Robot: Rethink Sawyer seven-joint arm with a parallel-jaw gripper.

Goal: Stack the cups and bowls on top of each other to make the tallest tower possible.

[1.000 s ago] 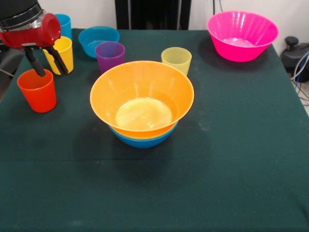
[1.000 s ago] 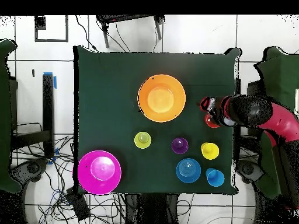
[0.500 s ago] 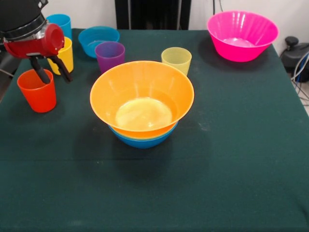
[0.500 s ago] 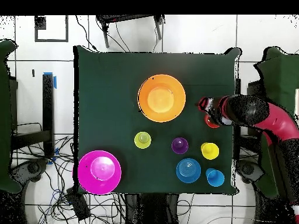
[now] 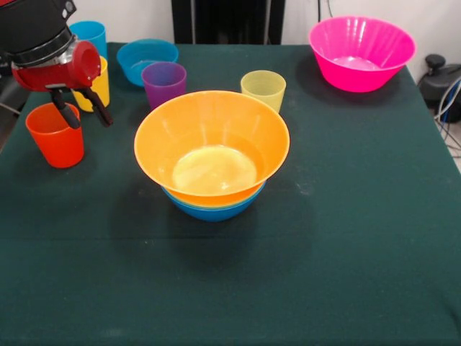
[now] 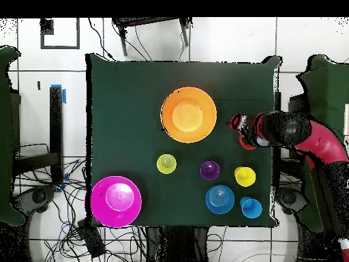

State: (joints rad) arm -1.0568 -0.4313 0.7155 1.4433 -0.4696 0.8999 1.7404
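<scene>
The tool (image 5: pixel 81 114) is hanging at the far left of the tabletop (image 5: pixel 346 238) with its two dark fingers (image 5: pixel 70 117) spread apart and pinching nothing; one finger is crossing the rim of the orange cup (image 5: pixel 52 138) and the other is standing just to its right, but the cup wall is not yet lying between them. The orange cup is standing upright on the cloth, just nearer than the yellow cup (image 5: pixel 98 84). To its right, near the tabletop's middle, the tower (image 5: pixel 212 153) is waiting: the large orange-yellow bowl (image 5: pixel 209 126) is nesting in the medium blue bowl (image 5: pixel 213 210). For a sound grasp, the tool should probably be lowering until the wall sits well between the fingers, then pressing gently, since the thin plastic looks likely to flex. The lift should be running straight up, clearing the purple cup (image 5: pixel 163 83) on the way to the tower.
</scene>
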